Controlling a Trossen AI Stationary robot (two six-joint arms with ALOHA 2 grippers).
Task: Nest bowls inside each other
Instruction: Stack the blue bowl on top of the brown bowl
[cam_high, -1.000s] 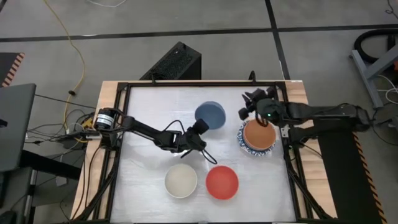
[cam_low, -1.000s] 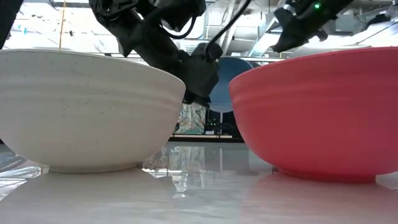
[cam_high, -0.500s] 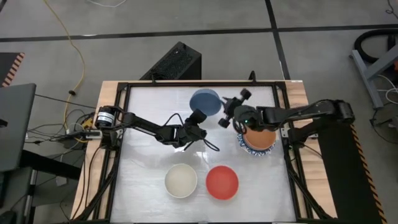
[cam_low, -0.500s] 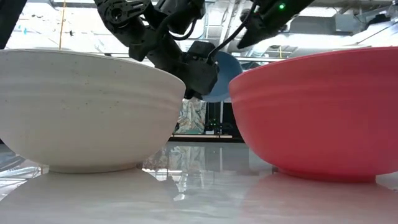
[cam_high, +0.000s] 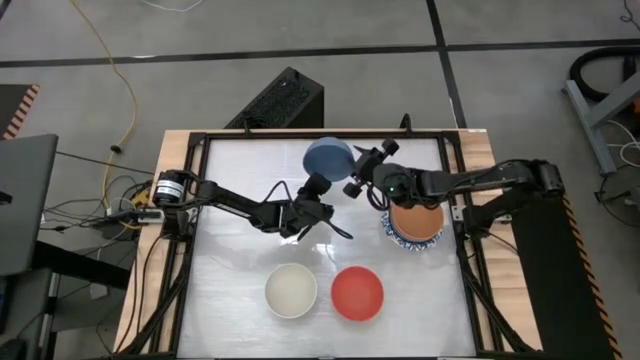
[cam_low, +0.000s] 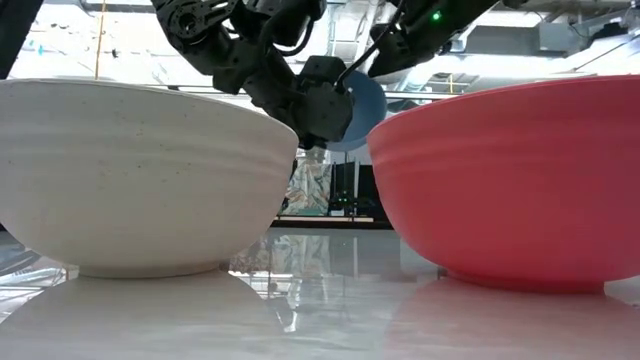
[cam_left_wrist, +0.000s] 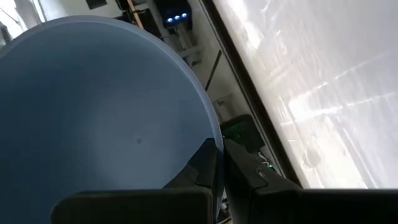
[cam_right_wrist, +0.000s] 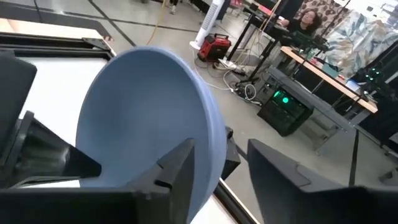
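Left end effector (cam_high: 316, 187) pinches the rim of the blue bowl (cam_high: 328, 158), held tilted in the air beside the orange-topped stack (cam_high: 415, 220). Right end effector (cam_high: 362, 172) spread wide around its opposite rim. Cream bowl (cam_high: 291, 290) and red bowl (cam_high: 356, 293) sit un-nested, well apart from the stack.

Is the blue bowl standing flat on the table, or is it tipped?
Tipped. The blue bowl is held up on edge by the left gripper, its round face showing in the low view.

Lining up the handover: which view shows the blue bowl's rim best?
Right wrist: the blue bowl sits left of centre, rim between the open right pincer. Left wrist shows the inside, high a small disc, low a sliver.
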